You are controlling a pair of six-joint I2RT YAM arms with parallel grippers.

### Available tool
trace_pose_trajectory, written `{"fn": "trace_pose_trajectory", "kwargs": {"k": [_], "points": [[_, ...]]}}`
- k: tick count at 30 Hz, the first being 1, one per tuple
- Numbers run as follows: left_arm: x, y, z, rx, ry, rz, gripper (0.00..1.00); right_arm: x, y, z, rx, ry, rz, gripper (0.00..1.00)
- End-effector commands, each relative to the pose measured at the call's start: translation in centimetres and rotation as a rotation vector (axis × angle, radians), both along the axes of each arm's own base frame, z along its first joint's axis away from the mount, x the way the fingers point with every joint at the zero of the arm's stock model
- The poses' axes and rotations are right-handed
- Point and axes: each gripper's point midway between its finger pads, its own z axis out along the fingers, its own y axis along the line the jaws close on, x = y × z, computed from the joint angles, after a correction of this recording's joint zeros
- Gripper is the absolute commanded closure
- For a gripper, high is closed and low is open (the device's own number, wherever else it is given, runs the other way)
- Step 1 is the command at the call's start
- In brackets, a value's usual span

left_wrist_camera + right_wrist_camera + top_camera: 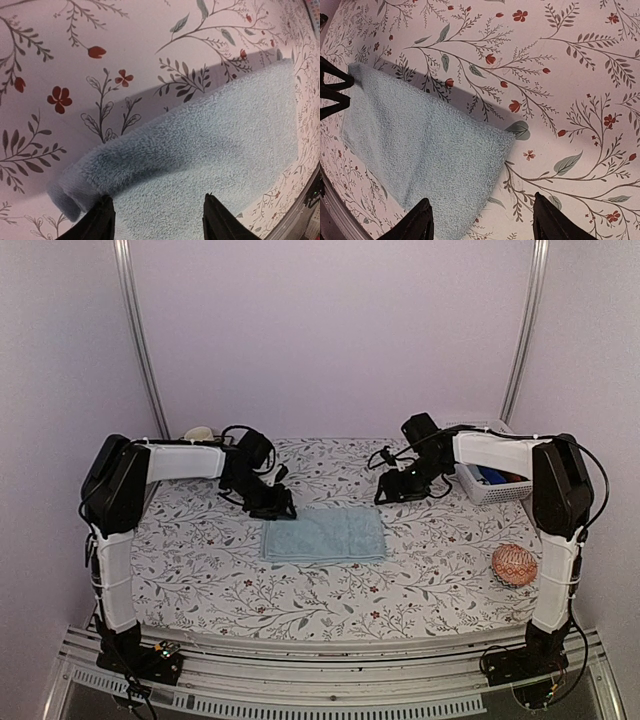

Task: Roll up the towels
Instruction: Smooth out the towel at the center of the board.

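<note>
A light blue towel [324, 536] lies folded flat on the floral tablecloth in the middle of the table. My left gripper [277, 508] is open right over the towel's far left corner, its jaws spread over the terry surface [200, 150]; that edge looks slightly raised and curled. My right gripper [392, 490] is open and empty, hovering just beyond the towel's far right corner [502, 137]. In the right wrist view the towel [420, 145] stretches away to the left, with the left gripper's fingers [332, 87] at its far corner.
A white basket [490, 483] with dark items stands at the back right. A patterned egg-shaped object [514, 565] lies at the front right. A small pale object [198, 433] sits at the back left. Walls enclose the table.
</note>
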Motion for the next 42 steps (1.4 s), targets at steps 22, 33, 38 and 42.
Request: {"fn": "trace_pose_trajectory", "kwargs": {"k": [22,33,38,42], "points": [[-0.3,-4.3,8.1,-0.233,-0.038,-0.189,0.39,0.8,5.0,2.6,0.228,-0.003,0.155,0.33],[-5.0,-5.2,1.6,-0.254,0.202,-0.248,0.43,-0.6,7.3,-1.6,0.278,0.133,0.215,0.34],[-6.9,-3.8,-0.3,-0.208,0.266,-0.240,0.42,-0.6,6.5,-4.2,0.219,0.160,0.177,0.34],[-8.4,-2.3,-2.1,-0.147,0.318,-0.240,0.42,-0.1,5.4,-6.6,0.140,0.171,0.136,0.33]]}}
